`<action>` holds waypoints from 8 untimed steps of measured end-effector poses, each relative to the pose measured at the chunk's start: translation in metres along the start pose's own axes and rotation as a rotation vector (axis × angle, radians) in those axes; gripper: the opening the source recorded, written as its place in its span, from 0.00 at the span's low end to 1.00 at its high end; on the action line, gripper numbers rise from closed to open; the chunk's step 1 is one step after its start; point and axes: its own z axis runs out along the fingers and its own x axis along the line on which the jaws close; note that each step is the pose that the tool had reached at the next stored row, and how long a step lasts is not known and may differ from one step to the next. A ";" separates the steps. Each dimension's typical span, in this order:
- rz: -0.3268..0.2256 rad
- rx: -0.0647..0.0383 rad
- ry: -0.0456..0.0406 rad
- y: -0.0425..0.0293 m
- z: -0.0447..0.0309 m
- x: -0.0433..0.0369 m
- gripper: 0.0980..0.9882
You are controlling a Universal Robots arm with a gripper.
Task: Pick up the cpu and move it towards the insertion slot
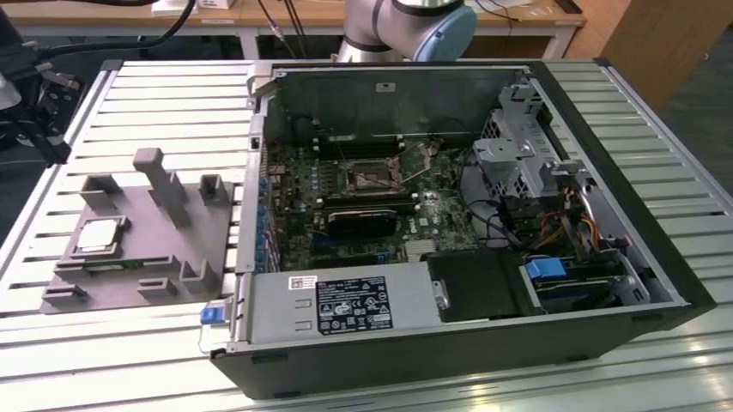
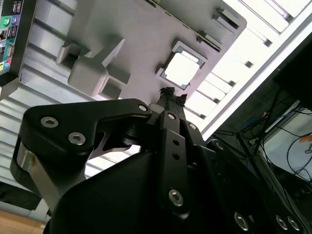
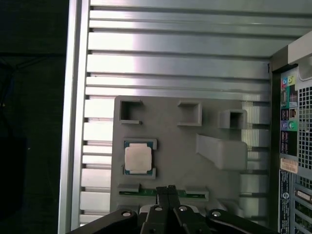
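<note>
The cpu (image 1: 98, 233) is a small square chip with a pale silver top, lying flat in a recess of the grey tray (image 1: 160, 245) at the exterior view's left. Both wrist views show it from above, the cpu (image 3: 138, 159) in one and the cpu (image 2: 181, 68) in the other. My gripper (image 3: 166, 191) hangs well above the tray, off to one side of the chip and apart from it. The black fingertips (image 2: 170, 92) are shut together with nothing between them. The insertion slot (image 1: 370, 178) is a shiny metal frame on the motherboard inside the open computer case.
The grey tray (image 3: 214, 112) carries several upright blocks and pockets, and a thin green memory stick (image 3: 195, 194) lies near the cpu. The open computer case (image 1: 641, 257) stands at the exterior view's right on a slatted metal table (image 1: 172, 94). A black heatsink block (image 1: 360, 223) sits below the socket.
</note>
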 end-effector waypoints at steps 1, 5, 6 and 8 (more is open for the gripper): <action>0.000 0.000 0.0000 -0.0001 0.0017 0.0003 0.00; 0.000 0.000 -0.0004 -0.0003 0.0082 0.0015 0.00; 0.000 0.000 -0.0013 -0.0003 0.0096 0.0019 0.00; 0.000 0.000 -0.0055 -0.0004 0.0129 0.0029 0.00</action>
